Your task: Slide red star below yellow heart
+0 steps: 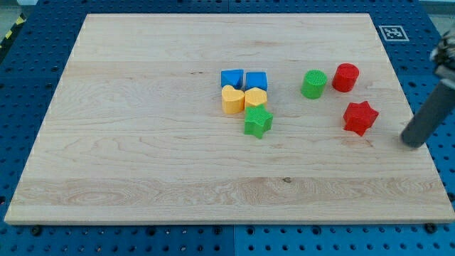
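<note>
The red star [360, 117] lies on the wooden board at the view's right. The yellow heart [232, 99] sits near the board's middle, touching a yellow hexagon-like block [255, 97] on its right. My tip [411, 142] is the lower end of the dark rod at the view's right edge. It stands to the right of the red star and slightly below it, apart from it by a clear gap.
Two blue blocks [232, 77] [257, 80] sit just above the yellow pair. A green star [258, 121] touches the yellow hexagon from below. A green cylinder [314, 84] and a red cylinder [345, 77] stand above and left of the red star.
</note>
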